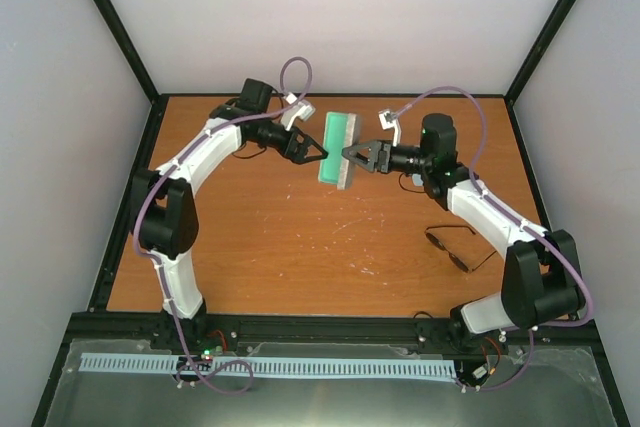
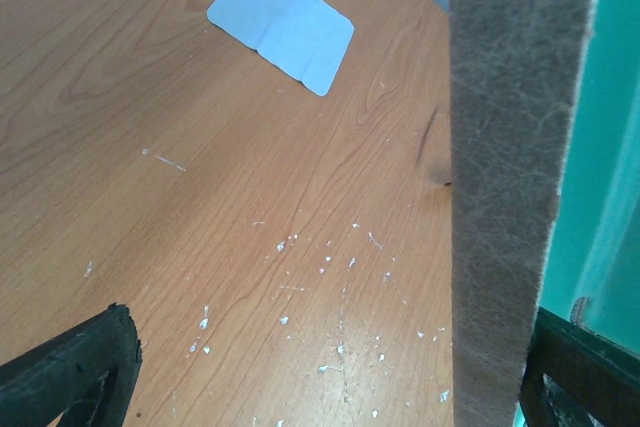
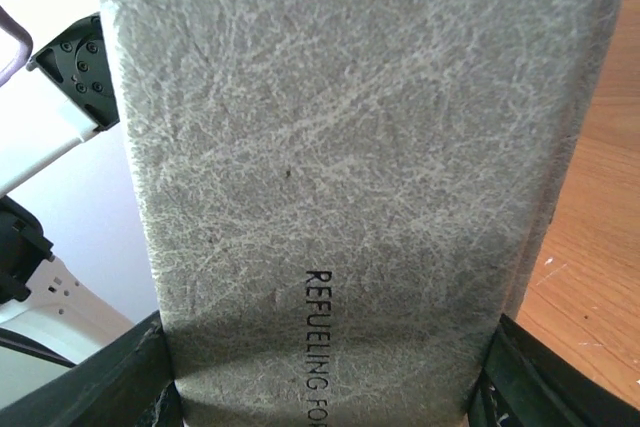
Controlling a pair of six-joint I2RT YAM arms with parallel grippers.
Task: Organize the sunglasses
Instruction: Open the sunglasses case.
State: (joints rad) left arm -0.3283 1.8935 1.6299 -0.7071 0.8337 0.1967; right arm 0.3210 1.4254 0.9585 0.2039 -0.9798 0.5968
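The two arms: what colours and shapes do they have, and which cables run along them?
Both the left arm and the right arm have white links with bulky black joints. The left gripper and right gripper are black, with two tapered fingers. A thin purple cable loops along each arm.

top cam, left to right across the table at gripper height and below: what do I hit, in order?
left gripper → grey case, held up off the table → right gripper → sunglasses, lying on the table
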